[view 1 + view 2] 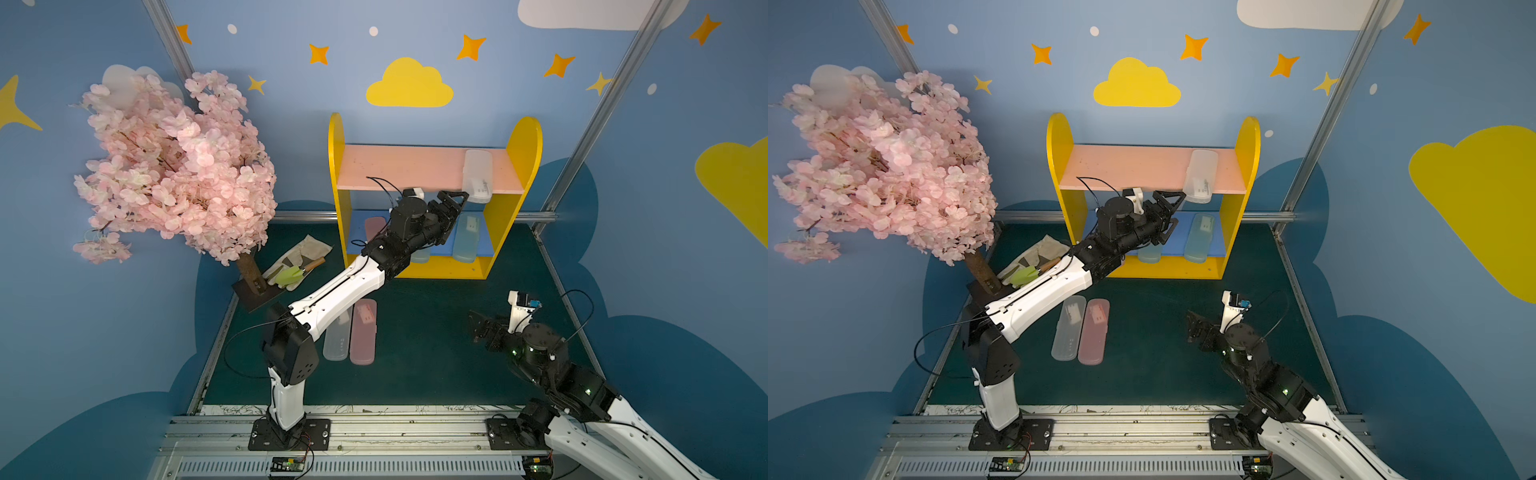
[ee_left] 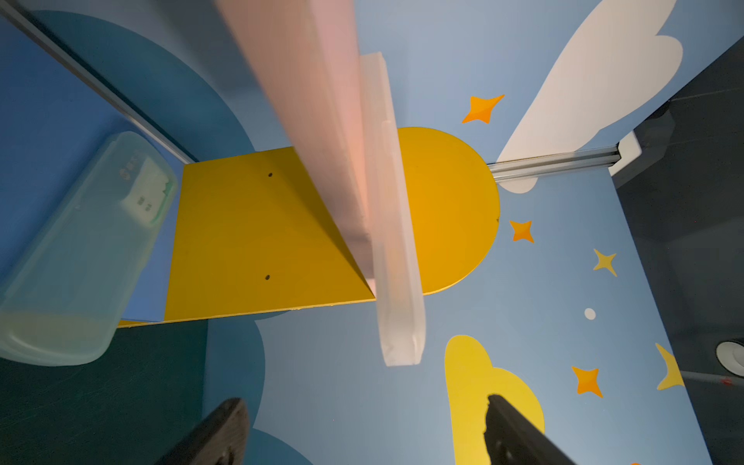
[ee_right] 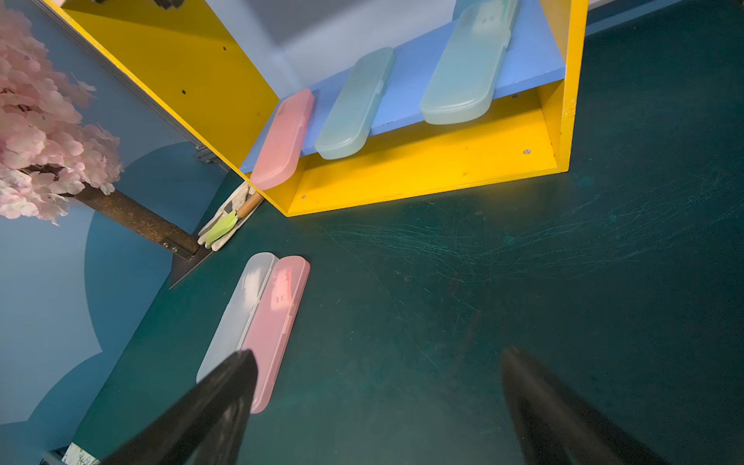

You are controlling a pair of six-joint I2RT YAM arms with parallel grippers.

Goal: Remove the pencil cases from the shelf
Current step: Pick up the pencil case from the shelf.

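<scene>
On the shelf (image 1: 337,174), the pink upper board (image 1: 399,166) is unoccupied to the left of the clear-white case (image 1: 478,174), which overhangs the front edge close to the right side panel (image 1: 525,141). The left claw (image 1: 459,210) is spread wide just in front of that overhang and is not hemmed in by the panel. The lower tier is crowded by a pink case (image 3: 282,139), a middle teal case (image 3: 354,104) and a right teal case (image 3: 467,64), with headroom capped by the upper board. The middle and right of the tabletop (image 1: 436,353) are unobstructed around the wide-spread right claw (image 1: 476,328). The left part is taken up by a clear case (image 3: 237,318) touching a second pink case (image 3: 277,322), and the far left corner by a blossom tree (image 1: 174,166), a glove (image 1: 307,249) and a trowel (image 1: 291,274).
</scene>
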